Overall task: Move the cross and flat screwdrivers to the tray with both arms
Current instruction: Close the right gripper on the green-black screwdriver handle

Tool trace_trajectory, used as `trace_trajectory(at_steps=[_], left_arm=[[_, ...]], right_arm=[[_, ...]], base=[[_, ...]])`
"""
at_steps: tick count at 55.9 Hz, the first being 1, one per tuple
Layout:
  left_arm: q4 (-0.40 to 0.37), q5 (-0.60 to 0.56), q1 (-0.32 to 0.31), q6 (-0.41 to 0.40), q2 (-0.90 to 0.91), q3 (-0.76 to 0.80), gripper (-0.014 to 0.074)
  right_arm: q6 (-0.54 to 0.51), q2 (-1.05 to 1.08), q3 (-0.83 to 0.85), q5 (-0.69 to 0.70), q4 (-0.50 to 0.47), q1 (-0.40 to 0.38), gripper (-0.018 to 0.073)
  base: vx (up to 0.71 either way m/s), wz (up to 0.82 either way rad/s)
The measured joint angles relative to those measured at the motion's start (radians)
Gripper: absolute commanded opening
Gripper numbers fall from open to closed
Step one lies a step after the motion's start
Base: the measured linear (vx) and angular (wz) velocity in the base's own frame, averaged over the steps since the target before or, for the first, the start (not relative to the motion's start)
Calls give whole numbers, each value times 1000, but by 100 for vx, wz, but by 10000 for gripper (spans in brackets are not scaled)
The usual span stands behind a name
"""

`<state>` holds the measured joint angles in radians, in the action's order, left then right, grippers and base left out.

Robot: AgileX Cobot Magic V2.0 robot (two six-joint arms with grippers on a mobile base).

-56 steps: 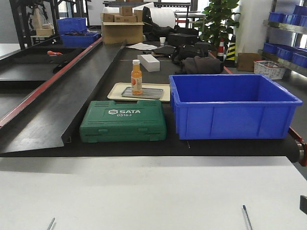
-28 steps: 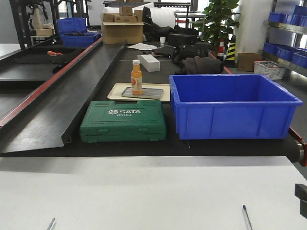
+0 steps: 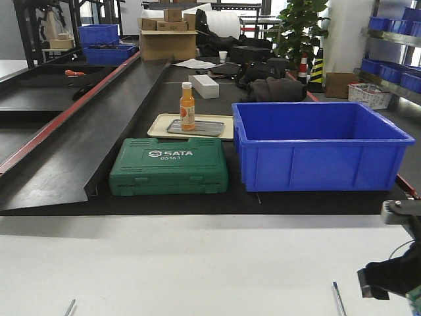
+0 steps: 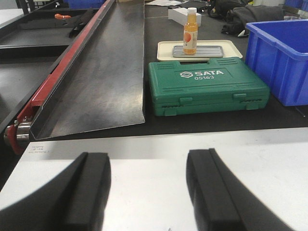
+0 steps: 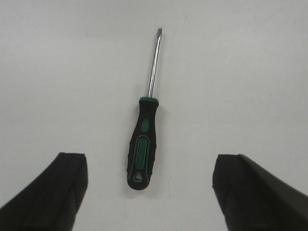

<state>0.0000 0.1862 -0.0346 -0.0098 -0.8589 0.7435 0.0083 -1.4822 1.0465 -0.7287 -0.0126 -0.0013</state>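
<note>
A flat screwdriver with a black and green handle lies on the white table, blade pointing away. My right gripper is open above it, with the handle end between the two fingers and not touched. In the front view the screwdriver's shaft shows beside my right arm. A second metal shaft tip shows at the lower left; its handle is out of view. My left gripper is open and empty over the white table. The beige tray sits on the black belt; it also shows in the left wrist view.
An orange bottle stands on a metal plate in the tray. A green SATA tool case lies in front of the tray. A big blue bin stands to its right. A black sloped chute runs along the left.
My right arm has come into the front view at the lower right, moving down beside the screwdriver shaft. The screwdrivers and belt objects have not moved.
</note>
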Motion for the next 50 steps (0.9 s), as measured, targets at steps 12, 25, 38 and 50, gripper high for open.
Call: trace_trajectory(at_steps=[12,25,38,50], left_arm=[[0,4,0,0,0,0,483],[0,6,0,0,0,0,483],[0,22,0,0,0,0,483],[0,44,0,0,0,0,483]], right_arm=[[-8,-248,104,-58,-48,0,536],[-8,-380,112,-42,-71,0,536],[-8,-472,114,-3,-72,0,533],[12,-530,114,32,-70,2,512]], base=[[0,0],[0,0],[0,0],[0,0]])
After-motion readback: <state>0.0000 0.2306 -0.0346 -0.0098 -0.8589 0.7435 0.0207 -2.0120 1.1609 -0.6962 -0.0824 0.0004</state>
